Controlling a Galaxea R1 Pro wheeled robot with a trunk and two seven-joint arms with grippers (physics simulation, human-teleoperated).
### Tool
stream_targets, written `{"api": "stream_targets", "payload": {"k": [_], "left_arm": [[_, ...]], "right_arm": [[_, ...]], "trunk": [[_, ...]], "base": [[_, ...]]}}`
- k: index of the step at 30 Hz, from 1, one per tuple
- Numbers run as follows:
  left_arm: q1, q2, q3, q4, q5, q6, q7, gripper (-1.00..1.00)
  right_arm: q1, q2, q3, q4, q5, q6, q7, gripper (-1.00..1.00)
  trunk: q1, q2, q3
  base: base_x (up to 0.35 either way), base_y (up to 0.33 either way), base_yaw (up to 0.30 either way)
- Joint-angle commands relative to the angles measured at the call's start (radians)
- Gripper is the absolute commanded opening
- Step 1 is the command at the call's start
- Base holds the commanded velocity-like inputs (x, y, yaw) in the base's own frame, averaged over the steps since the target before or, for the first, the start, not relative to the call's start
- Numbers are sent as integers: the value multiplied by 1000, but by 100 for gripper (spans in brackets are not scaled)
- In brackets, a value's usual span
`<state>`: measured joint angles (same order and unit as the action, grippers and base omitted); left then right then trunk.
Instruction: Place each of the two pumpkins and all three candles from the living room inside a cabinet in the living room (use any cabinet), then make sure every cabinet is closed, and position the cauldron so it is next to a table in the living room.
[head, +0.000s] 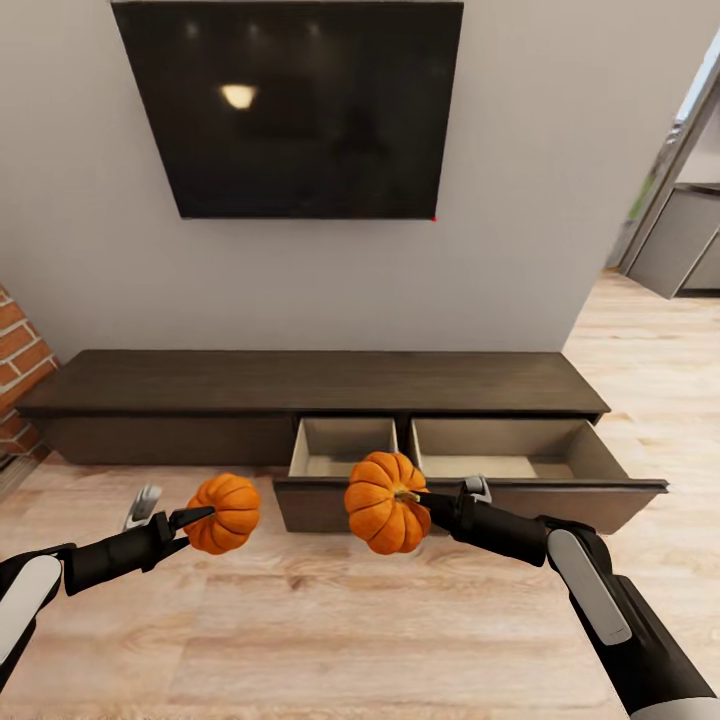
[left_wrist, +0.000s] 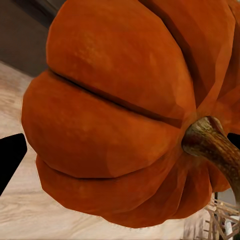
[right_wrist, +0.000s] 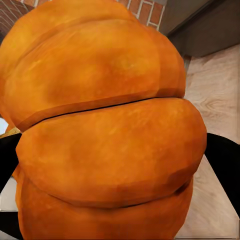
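- Left jaws (head: 190, 521), lower left: I hold a pumpkin (head: 224, 513), clamped.
- Right jaws (head: 425, 503), centre: closed on the second pumpkin (head: 380, 503).
- Cabinet (head: 310, 385) behind: two drawers open.

Two orange ribbed pumpkins hung above the floor: left pumpkin (head: 226, 513) lower, right pumpkin (head: 385, 501) before the dark cabinet (head: 300, 385), its two right drawers open.

The head camera looks forward and down at the cabinet (head: 320, 400) against the wall, from some distance. Each wrist camera sits very close behind its own pumpkin (left_wrist: 115, 120) (right_wrist: 105, 130); both pumpkins appear also in the head view.
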<state>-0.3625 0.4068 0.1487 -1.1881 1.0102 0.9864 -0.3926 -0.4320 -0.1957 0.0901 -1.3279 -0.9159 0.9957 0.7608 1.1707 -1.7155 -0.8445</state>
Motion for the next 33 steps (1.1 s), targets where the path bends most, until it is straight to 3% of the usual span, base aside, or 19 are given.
{"api": "stream_targets", "payload": {"k": [1,25,33], "left_arm": [[-1,-1,2,-1,8,8,-6,-100],[-1,-2,-3,0,-1,5,3,-100],[-1,-3,-6,-1,-2,5,3,-100]], "right_arm": [[-1,-1,0,0,-14,8,3,-100],[-1,-1,0,1,-14,8,5,-100],[-1,0,1,12,-14,7,3,-100]], "trunk": [[0,0,1],[0,0,33],[0,0,38]], "base": [[0,-342,170],[55,-342,168],[88,-342,-110]]}}
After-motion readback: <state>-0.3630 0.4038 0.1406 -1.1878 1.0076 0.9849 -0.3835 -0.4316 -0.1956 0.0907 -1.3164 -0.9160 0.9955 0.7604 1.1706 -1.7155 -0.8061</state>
